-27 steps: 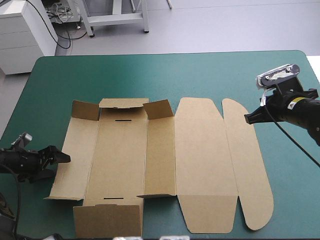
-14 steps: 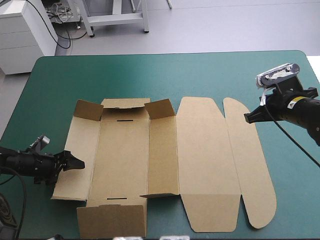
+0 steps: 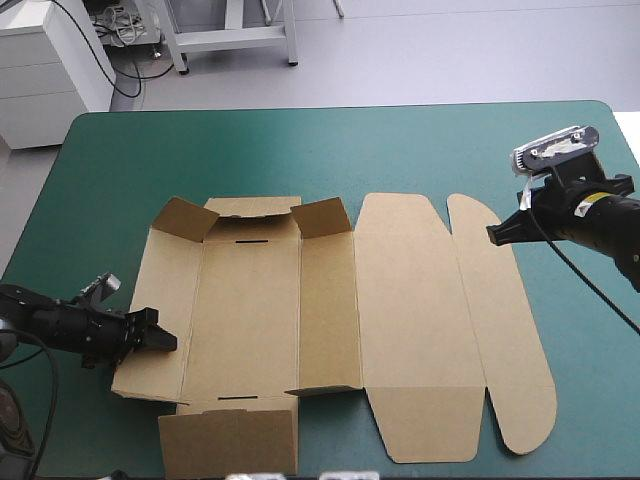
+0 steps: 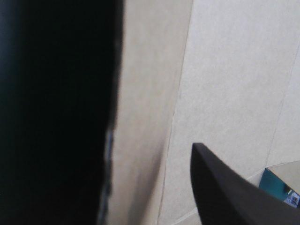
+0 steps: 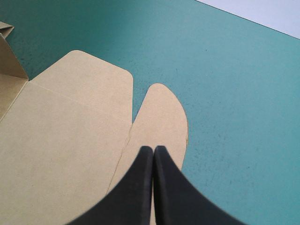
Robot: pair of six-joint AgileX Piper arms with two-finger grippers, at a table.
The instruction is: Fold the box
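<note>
1. Where the left gripper point(image 3: 162, 342) comes in low from the table's left side, its tip sits at the outer left panel of the box point(image 3: 400, 320), toward that panel's near end.
2. In the left wrist view, its black fingers point(image 4: 225, 192) stand apart. One fills the side of the view and the other is a dark wedge. Brown board point(image 4: 220, 79) fills the gap between them and everything ahead, with a crease line running away from the gripper.
3. Beside the wedge-shaped finger, a small patch of the teal-green cover point(image 4: 274, 180) shows past the board's edge.
4. The right gripper point(image 3: 492, 236) is pressed shut, its two fingers point(image 5: 136, 187) meeting in one pointed arch.
5. It is poised over the far part of the rounded end flap. The flap's curved tip lies just ahead of it, and the wide lid panel point(image 5: 61, 140) lies to one side.
6. On the other side and ahead, there is only bare teal-green cover point(image 5: 234, 93).
7. The box lies as an open sheet between the two grippers. Its lid and end flap are flat, while the small far corner flaps near the left gripper's end are tilted up.
</note>
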